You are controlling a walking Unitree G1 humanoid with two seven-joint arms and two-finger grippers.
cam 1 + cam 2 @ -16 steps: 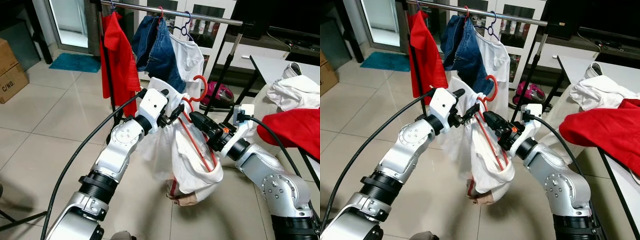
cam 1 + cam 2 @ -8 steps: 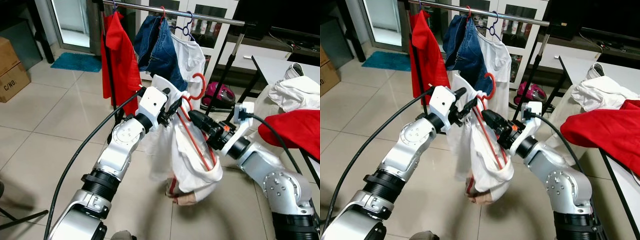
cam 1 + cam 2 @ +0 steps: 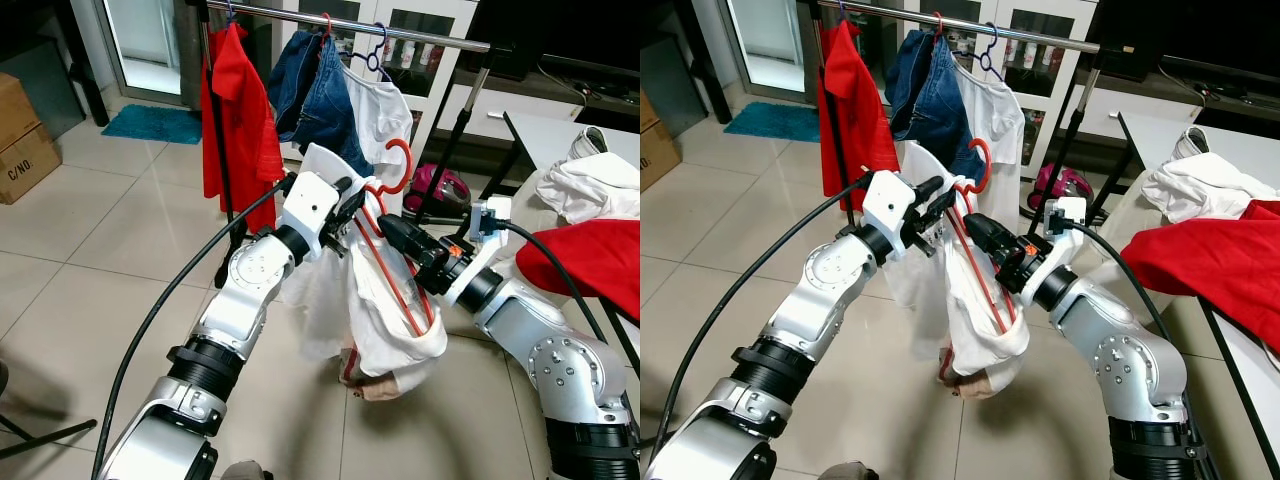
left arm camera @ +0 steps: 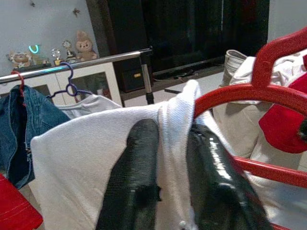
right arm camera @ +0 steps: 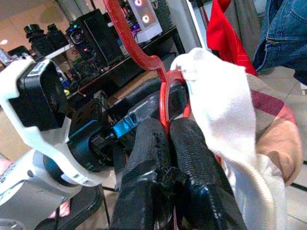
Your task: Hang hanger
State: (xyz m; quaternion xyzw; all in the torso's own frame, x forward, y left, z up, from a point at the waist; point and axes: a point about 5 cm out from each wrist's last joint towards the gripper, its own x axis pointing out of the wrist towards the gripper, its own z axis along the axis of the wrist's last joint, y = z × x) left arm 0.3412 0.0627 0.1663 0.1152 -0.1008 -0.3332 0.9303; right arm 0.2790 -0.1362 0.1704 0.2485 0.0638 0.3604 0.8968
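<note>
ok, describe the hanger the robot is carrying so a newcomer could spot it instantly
Start at the clothes rail across the back. Below and in front of it, both grippers meet: the left gripper pinches white cloth, the right gripper clamps the red hanger. It alone is off the rail, a white garment drooping from it.

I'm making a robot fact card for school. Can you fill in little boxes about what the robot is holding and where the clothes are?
holding: red hanger with a white shirt on it
left gripper: shut on the white shirt's edge
right gripper: shut on the red hanger
hanger hook: up, not yet on the rail
rail: above and behind, holding a red top, jeans and a white top
table: on the robot's right, with red and white clothes
</note>
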